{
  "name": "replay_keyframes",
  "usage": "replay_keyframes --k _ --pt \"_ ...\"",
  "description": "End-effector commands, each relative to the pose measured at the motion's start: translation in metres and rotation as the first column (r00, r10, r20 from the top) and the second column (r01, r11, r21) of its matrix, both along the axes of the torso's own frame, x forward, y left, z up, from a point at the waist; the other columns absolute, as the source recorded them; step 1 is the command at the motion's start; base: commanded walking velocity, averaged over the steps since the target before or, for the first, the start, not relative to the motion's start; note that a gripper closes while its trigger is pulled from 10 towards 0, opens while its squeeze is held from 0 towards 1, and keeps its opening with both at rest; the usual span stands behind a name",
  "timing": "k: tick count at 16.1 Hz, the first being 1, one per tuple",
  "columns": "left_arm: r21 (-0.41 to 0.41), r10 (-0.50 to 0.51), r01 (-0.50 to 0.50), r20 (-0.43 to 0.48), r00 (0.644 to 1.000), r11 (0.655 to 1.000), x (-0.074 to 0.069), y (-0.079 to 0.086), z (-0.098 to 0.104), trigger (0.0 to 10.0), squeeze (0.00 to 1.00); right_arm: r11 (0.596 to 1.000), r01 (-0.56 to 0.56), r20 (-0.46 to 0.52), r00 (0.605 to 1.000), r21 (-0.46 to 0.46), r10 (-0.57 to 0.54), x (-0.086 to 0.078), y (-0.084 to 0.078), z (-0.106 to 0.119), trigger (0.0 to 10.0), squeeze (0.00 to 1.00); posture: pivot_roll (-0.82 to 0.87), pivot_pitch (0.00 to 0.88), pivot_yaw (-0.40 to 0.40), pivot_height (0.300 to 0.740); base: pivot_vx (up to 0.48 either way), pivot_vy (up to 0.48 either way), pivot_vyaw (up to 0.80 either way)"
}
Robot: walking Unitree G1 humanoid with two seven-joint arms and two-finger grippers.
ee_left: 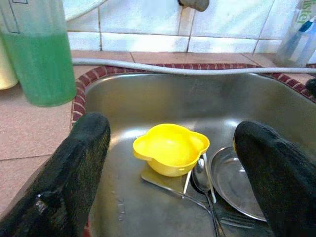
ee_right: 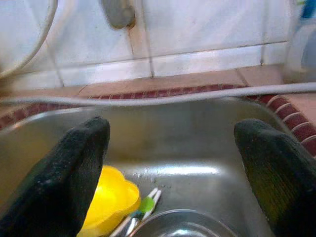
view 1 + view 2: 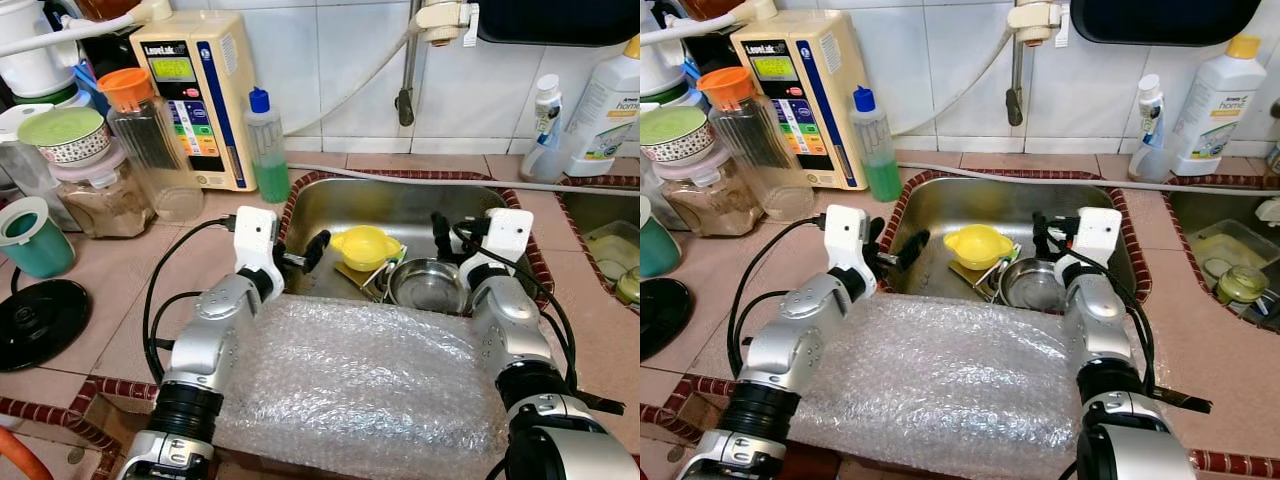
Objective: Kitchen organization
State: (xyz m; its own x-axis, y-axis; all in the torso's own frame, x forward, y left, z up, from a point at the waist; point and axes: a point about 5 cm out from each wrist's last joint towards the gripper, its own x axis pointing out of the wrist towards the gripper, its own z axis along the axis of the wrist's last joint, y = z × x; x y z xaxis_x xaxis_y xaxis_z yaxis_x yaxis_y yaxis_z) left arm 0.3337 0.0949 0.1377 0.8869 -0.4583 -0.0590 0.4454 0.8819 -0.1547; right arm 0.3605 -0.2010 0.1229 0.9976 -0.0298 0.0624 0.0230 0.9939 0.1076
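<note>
Head views: steel sink point(image 3: 400, 205) set in a brown tiled counter point(image 3: 120, 290) below white wall tiles, holding a yellow bowl point(image 3: 365, 246) and steel bowl point(image 3: 428, 284); bubble wrap point(image 3: 370, 385) in front. Left wrist view: left gripper point(image 1: 170, 168) spread wide, empty, facing the yellow bowl. Right wrist view: right gripper point(image 2: 173, 173) likewise wide, empty, over the sink.

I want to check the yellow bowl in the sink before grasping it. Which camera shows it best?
The left wrist view: the yellow bowl sits whole and near, framed between the open left gripper. Both eye views show it smaller, from above. The right wrist view catches part of it, cut off behind one finger.
</note>
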Motion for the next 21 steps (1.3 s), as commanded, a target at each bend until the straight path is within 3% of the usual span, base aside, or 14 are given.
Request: replay_keyframes --k 1,2,6,9,10,11,12,13,18,21 --pt "0.005 0.048 -0.048 0.030 0.998 0.999 0.003 0.005 0.005 10.0 1.00 0.998 0.022 0.065 0.998 0.061 -0.026 0.001 -0.004 0.014 10.0 1.00 0.04 0.000 0.103 0.740 0.000 0.000 0.00" --pt "0.002 0.068 -0.068 0.048 0.996 0.998 0.003 0.006 0.007 10.0 1.00 0.995 0.038 0.093 0.995 0.087 -0.046 0.000 -0.007 0.021 10.0 1.00 0.04 0.000 0.103 0.740 0.000 0.000 0.00" --pt "-0.020 0.104 -0.103 0.094 0.990 0.995 0.000 0.006 0.011 10.0 1.00 0.998 0.061 0.228 0.972 -0.006 -0.058 -0.008 -0.008 0.057 10.0 1.00 0.03 0.000 0.110 0.740 0.000 0.000 0.00" --pt "0.025 0.176 -0.180 0.113 0.978 0.983 0.000 0.008 0.013 10.0 1.00 0.994 0.071 0.283 0.958 -0.080 -0.045 -0.018 -0.006 0.071 10.0 1.00 0.02 0.000 0.117 0.740 0.000 0.000 0.00" --pt "0.049 0.205 -0.213 0.139 0.969 0.976 -0.002 0.009 0.016 10.0 0.69 0.989 0.097 0.299 0.952 -0.113 -0.060 -0.027 -0.006 0.075 10.0 1.00 0.01 0.000 0.117 0.740 0.000 0.000 0.00" --pt "0.048 0.206 -0.215 0.140 0.968 0.975 -0.003 0.009 0.017 10.0 0.69 0.987 0.102 0.303 0.951 -0.121 -0.061 -0.030 -0.006 0.076 10.0 1.00 0.01 0.000 0.117 0.740 0.000 0.000 0.00" --pt "0.038 0.217 -0.225 0.147 0.965 0.974 -0.005 0.010 0.018 10.0 0.00 0.987 0.097 0.289 0.956 -0.127 -0.057 -0.036 -0.002 0.073 10.0 0.09 0.00 0.000 0.116 0.740 0.000 0.000 0.00" --pt "0.030 0.230 -0.237 0.158 0.960 0.971 -0.008 0.012 0.020 10.0 0.00 0.984 0.087 0.275 0.961 -0.153 -0.042 -0.045 0.004 0.070 10.0 0.00 0.00 0.000 0.115 0.740 0.000 0.000 0.00" --pt "0.009 0.285 -0.291 0.173 0.943 0.957 -0.016 0.021 0.019 10.0 0.00 0.976 0.052 0.245 0.970 -0.209 0.001 -0.069 0.024 0.067 10.0 0.00 -0.01 0.000 0.093 0.740 0.000 0.000 0.00" --pt "0.024 0.301 -0.308 0.162 0.940 0.951 -0.021 0.029 0.015 10.0 0.00 0.976 0.038 0.193 0.981 -0.214 0.005 -0.080 0.026 0.059 10.0 0.00 -0.01 0.000 0.086 0.740 0.000 0.000 0.00"
